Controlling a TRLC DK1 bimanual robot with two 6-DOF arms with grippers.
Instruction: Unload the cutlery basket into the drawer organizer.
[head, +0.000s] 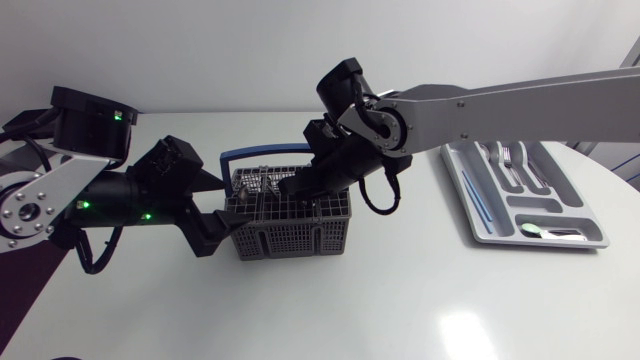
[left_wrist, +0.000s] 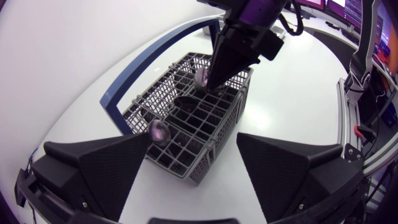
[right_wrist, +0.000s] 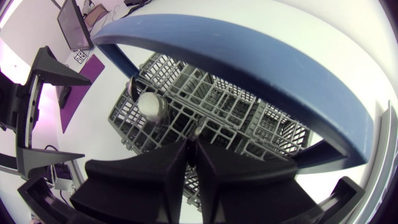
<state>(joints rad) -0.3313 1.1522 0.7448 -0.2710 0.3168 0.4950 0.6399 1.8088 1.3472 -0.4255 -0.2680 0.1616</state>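
While your right gripper sits pressed together inside the grey mesh, blue-handled cutlery basket mid-table, its catch is hidden | left gripper spread beside basket | drawer organizer well apart

head camera: fixed above table, looks obliquely down, farthest off; takes in both my arms, basket, drawer organizer.
left wrist camera: on left arm's last link, low, looks over left gripper across table; basket close ahead, right gripper beyond.
right wrist camera: on right arm's last link, faces down into basket, very near, blue handle just ahead.
all three share basket.
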